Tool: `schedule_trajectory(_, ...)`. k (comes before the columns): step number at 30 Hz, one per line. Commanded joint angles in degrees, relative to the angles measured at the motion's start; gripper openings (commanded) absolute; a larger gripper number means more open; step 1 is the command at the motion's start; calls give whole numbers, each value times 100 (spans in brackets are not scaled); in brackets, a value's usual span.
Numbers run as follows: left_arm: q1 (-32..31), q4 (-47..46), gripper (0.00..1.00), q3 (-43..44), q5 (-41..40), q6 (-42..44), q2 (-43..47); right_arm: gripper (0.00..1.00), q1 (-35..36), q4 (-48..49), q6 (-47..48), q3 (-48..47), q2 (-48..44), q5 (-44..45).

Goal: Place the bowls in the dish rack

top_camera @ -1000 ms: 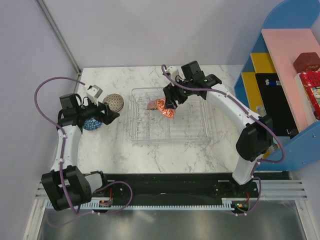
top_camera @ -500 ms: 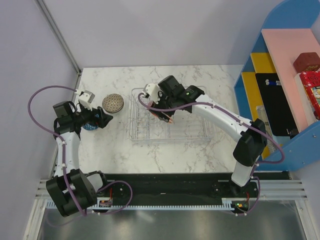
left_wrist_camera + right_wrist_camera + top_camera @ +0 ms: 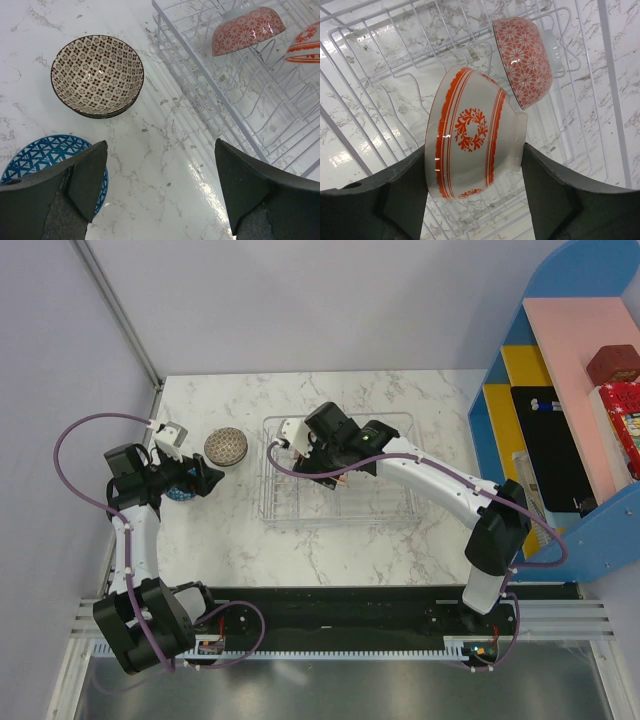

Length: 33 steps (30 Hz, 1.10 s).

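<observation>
My right gripper (image 3: 474,150) is shut on a white and red-orange bowl (image 3: 475,135) and holds it on its side low over the left part of the clear dish rack (image 3: 400,520). A red-patterned bowl (image 3: 522,60) stands on edge in the rack just behind it. My left gripper (image 3: 160,145) is open and empty above the table left of the rack (image 3: 225,100). A blue lattice bowl (image 3: 35,155) lies under its left finger, and a beige lattice bowl (image 3: 97,75) sits ahead of it. No pale green bowl is in view.
A blue and pink shelf unit (image 3: 570,390) holding boxes stands at the table's right edge. A grey wall (image 3: 60,360) runs along the left side. The rack's wire tines (image 3: 380,90) rise round the held bowl.
My right arm has swung left and down with the white and red-orange bowl, into the rack's left part. My left gripper has drawn back left, away from the beige bowl.
</observation>
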State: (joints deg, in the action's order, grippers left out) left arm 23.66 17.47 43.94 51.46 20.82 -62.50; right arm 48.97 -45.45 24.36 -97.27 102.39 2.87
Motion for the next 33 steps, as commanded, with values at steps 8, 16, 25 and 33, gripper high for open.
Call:
schedule_trajectory(8, 51, -174, 94, -17, 224, -175, 71, 0, 297, 634, 332, 279, 194, 547)
schedule_trajectory(16, 60, -183, 93, -35, 242, -183, 27, 0, 595, 669, 543, 121, 563, 890)
schedule_trajectory(25, 69, -200, 93, -53, 259, -157, 1, 0, 904, 590, 938, 24, 940, 1321)
schedule_trajectory(33, 77, -200, 94, -61, 277, -131, 1, 8, 948, 423, 1053, -55, 1257, 1348)
